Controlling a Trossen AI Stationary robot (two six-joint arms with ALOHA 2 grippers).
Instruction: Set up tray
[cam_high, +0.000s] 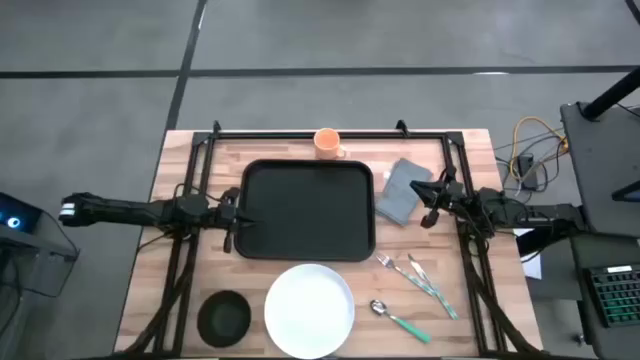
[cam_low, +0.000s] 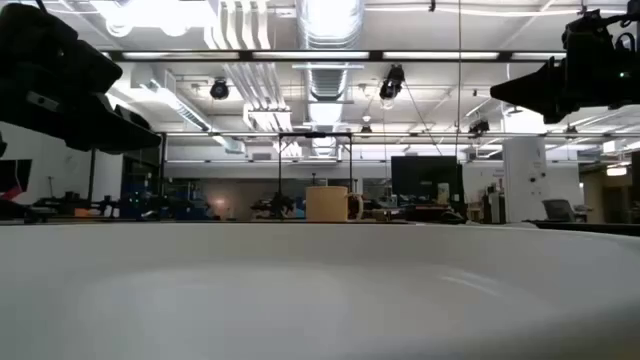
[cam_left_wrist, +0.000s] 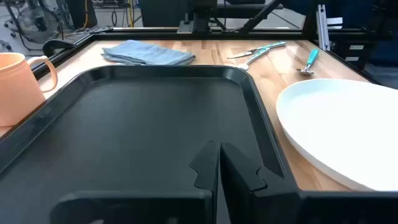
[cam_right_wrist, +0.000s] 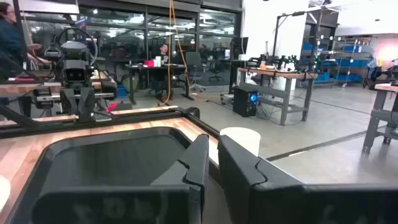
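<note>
Grey concrete floor (cam_high: 400, 40), exposed ceiling ducts (cam_low: 325, 25), strip lights, workbenches (cam_right_wrist: 280, 78), glass partitions beyond.

Location: my station stands in an industrial robotics lab or workshop. Evidence: exposed ceiling ducts (cam_low: 322, 40) and strip lights at the frame's top; polished concrete floor (cam_right_wrist: 323, 134) at right; steel workbenches (cam_right_wrist: 283, 81) upper right; glass partitions (cam_right_wrist: 124, 43) upper left; another robot rig (cam_right_wrist: 73, 59) at left.
</note>
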